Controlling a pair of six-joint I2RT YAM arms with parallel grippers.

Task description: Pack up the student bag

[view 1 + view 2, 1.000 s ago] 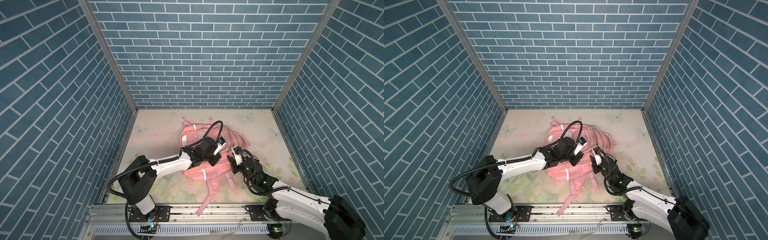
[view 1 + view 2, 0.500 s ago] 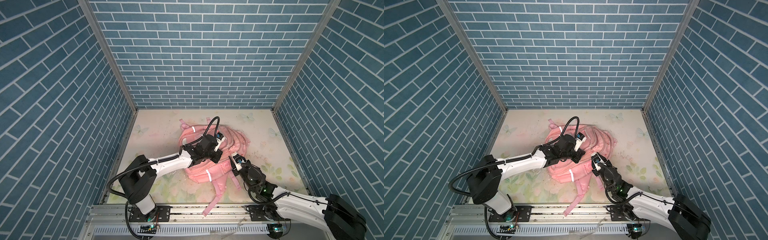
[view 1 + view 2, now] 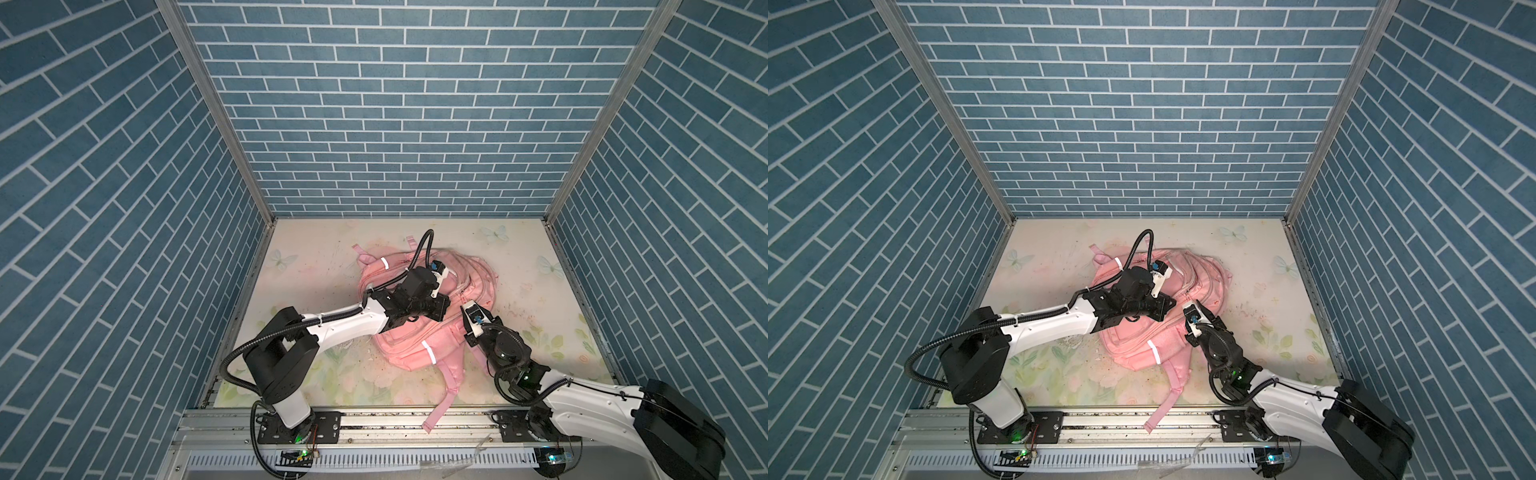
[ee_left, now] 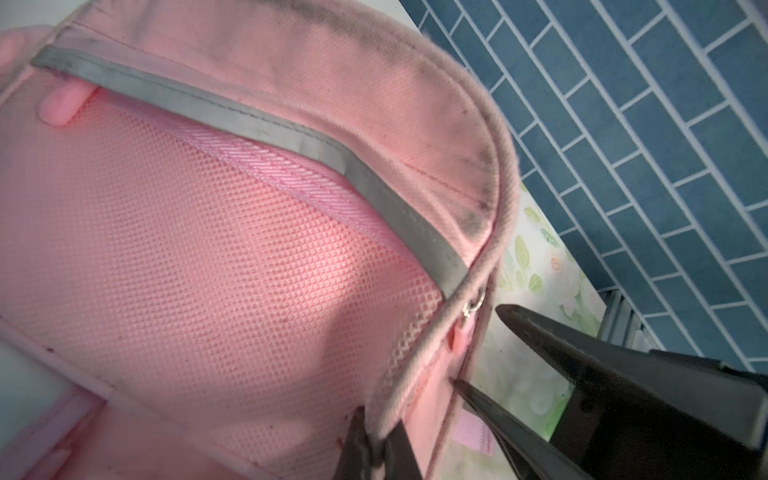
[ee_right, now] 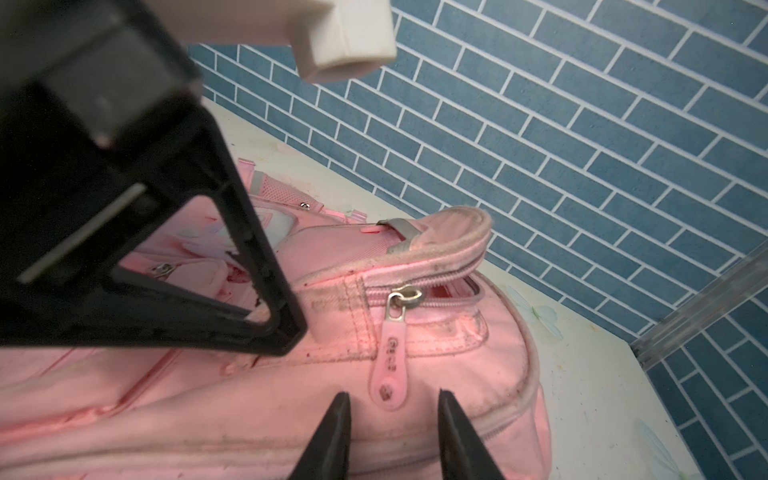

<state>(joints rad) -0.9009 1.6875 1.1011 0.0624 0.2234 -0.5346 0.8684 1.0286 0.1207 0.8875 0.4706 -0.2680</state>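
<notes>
The student bag (image 3: 415,345) (image 3: 1133,345), pink with white reflective strips, lies mid-table in both top views. My left gripper (image 4: 376,440) (image 3: 434,309) is shut on the piped edge of the bag's upper flap, beside the mesh panel (image 4: 208,270). My right gripper (image 5: 392,399) (image 3: 463,309) is open just in front of the bag (image 5: 436,374). One fingertip stands on each side of a pink zip pull (image 5: 388,370) without touching it. That zip (image 5: 415,297) gapes a little under the lifted flap.
A pink strap (image 3: 436,411) trails over the metal front rail (image 3: 374,415). Blue brick walls (image 3: 395,124) close in three sides. The two grippers are close together over the bag's right side, the left one's body (image 5: 124,249) filling much of the right wrist view.
The bag has shifted a little to the right in the left gripper's hold, its strap end sliding along the rail. The right arm has risen a little and its jaws have narrowed slightly.
</notes>
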